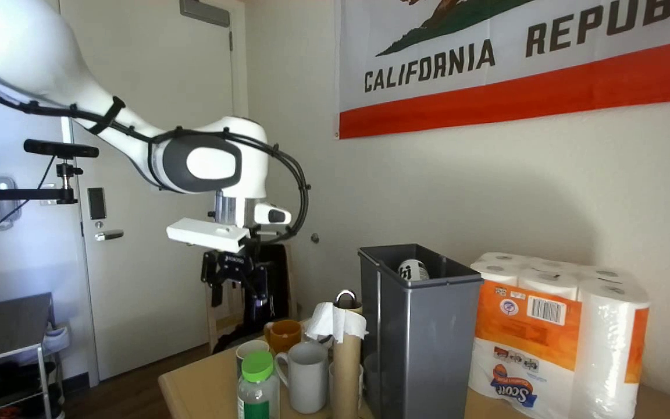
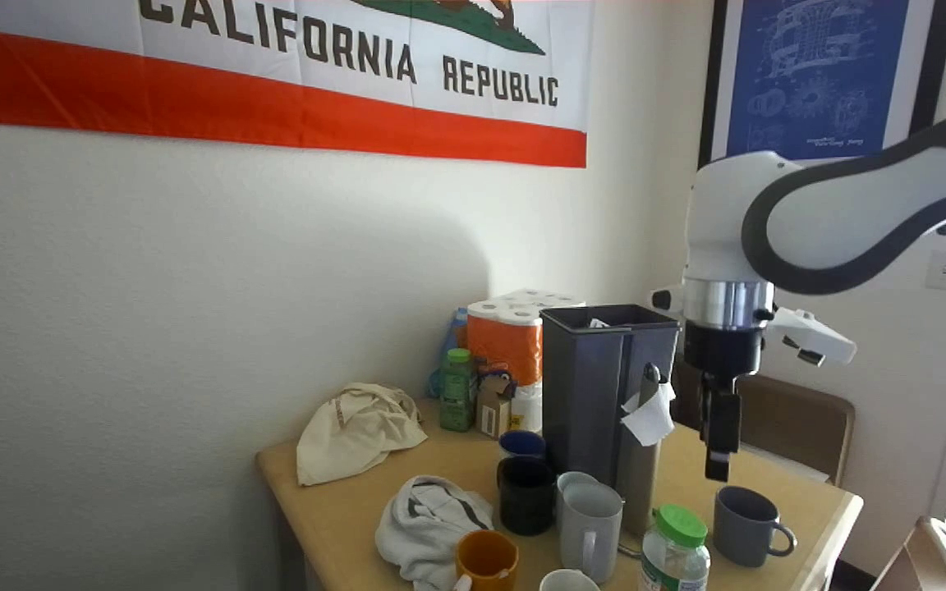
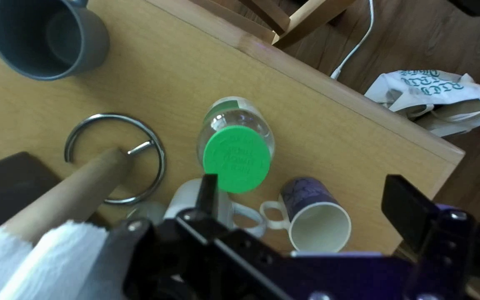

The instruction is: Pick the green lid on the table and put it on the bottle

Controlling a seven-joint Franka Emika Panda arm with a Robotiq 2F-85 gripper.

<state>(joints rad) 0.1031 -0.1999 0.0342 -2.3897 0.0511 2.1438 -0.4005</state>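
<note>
The green lid [image 1: 257,366] sits on top of the bottle [image 1: 258,400], which stands upright on the table [image 1: 195,381]. Lid [image 2: 681,525] and clear bottle with a green label [image 2: 674,570] also show in the other exterior view. In the wrist view the round lid [image 3: 237,156] covers the bottle's top, with the bottle's body [image 3: 231,109] behind it. I cannot tell how tightly the lid sits. My gripper [image 3: 302,179] is open and empty, its fingers wide apart. It hangs well above the table in both exterior views [image 2: 718,468], apart from lid and bottle.
A white mug [image 3: 181,196] and purple mug [image 3: 313,221] stand close to the bottle. A cardboard tube on a holder [image 1: 346,372] and tall grey bin [image 1: 428,355] rise nearby. A grey mug [image 2: 744,525] stands near the table edge. Another green-lidded bottle [image 2: 458,394] stands behind.
</note>
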